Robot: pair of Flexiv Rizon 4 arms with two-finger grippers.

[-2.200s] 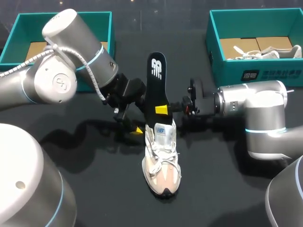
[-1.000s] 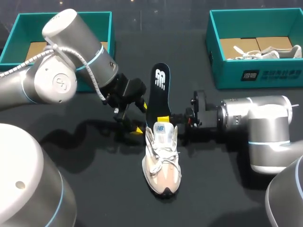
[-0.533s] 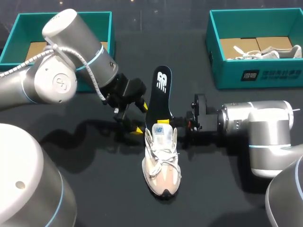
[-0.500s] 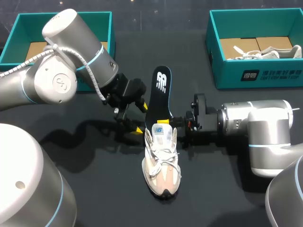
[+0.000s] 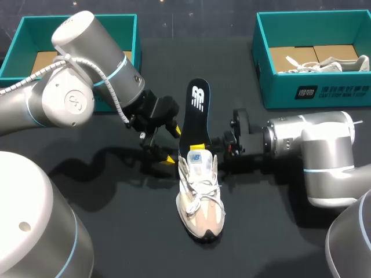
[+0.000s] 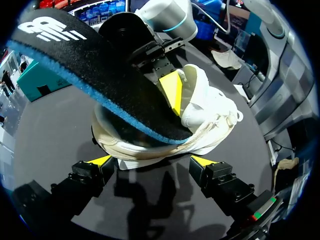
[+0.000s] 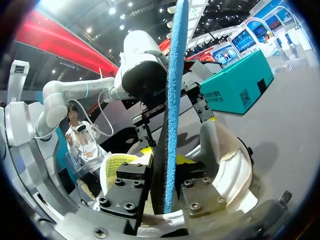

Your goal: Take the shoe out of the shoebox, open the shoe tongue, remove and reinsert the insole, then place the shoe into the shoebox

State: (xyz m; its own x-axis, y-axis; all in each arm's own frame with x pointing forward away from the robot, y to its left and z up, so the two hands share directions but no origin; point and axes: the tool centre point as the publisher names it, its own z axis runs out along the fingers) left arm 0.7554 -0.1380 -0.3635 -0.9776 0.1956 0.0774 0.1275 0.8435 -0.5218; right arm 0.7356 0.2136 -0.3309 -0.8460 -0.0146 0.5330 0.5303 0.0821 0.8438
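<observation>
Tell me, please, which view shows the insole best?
The head view: it shows the insole lengthwise, one end tucked into the shoe. The left wrist view shows it slanting into the shoe's opening; the right wrist view, only its blue edge between the fingers.

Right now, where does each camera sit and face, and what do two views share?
Head view: above and behind, looking down on the table; both arms show.
Left wrist view: on the left arm, facing the shoe past its open jaws.
Right wrist view: on the right arm, facing the left arm; jaws shut on the insole.
Shared: every view shows shoe and insole.
</observation>
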